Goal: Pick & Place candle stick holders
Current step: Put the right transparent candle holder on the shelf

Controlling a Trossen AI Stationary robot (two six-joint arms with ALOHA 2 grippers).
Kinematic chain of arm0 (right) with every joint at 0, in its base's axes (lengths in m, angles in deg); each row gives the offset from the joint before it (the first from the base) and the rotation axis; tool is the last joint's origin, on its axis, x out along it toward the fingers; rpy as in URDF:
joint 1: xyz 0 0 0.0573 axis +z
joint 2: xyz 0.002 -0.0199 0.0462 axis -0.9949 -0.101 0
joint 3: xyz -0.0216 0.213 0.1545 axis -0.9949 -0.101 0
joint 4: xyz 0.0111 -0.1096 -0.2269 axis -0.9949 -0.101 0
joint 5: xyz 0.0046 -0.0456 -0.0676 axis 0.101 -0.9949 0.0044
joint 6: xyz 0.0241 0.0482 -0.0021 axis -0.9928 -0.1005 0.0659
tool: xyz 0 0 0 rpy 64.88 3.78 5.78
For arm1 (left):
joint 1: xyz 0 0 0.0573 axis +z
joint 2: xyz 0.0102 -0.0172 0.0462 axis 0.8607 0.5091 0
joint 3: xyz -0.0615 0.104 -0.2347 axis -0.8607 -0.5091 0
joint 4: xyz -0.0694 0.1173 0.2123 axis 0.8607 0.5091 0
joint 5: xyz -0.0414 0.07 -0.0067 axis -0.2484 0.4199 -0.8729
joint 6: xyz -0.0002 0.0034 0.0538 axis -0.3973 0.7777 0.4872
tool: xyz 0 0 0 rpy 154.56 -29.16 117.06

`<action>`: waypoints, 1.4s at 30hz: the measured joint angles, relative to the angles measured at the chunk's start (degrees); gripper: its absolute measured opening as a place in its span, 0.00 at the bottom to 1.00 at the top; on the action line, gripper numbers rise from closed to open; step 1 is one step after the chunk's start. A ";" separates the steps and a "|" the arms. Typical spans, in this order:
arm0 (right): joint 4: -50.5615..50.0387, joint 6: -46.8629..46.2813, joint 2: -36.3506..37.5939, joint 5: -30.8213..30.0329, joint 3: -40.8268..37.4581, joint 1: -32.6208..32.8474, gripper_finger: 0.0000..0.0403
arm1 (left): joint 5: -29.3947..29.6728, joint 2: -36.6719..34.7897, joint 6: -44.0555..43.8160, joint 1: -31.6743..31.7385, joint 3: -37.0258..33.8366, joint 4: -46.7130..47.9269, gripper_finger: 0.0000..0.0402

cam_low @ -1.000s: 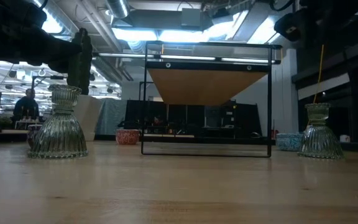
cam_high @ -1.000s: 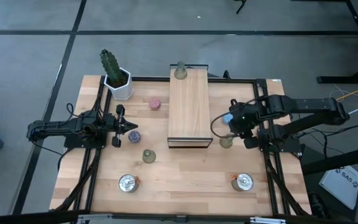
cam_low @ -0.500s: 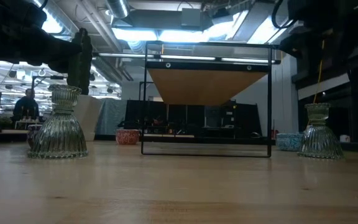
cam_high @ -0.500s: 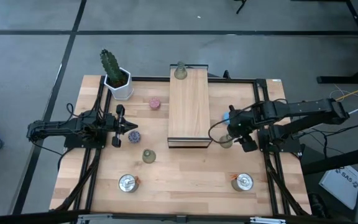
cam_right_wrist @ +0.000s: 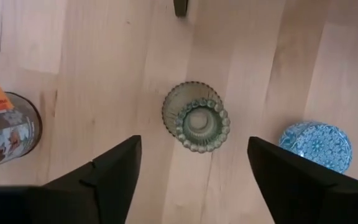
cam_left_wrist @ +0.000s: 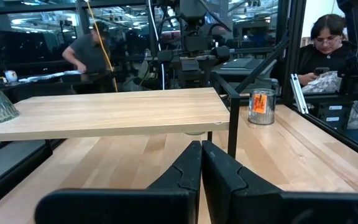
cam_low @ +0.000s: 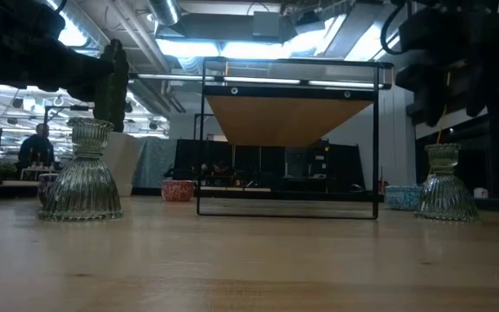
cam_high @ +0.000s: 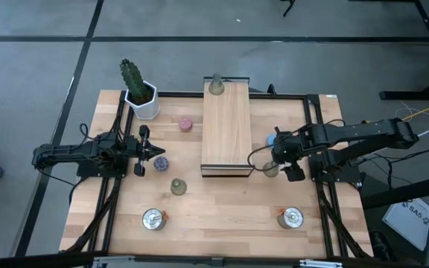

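My right gripper hangs wide open, empty, directly above the green holder standing on the surface beside the blue holder. My left gripper waits closed, empty.

Left arm: lying low along the left side of the worktop, reaching inward.
Left pincer: resting with its fingers pressed together.
Right arm: reaching in from the right, wrist pointing down.
Right pincer: hovering with fingers spread wide.
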 joint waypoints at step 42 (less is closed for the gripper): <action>10.82 -4.24 -6.49 0.04 -6.65 -0.04 0.77 | 0.00 0.01 -0.01 -0.01 -0.02 0.00 0.02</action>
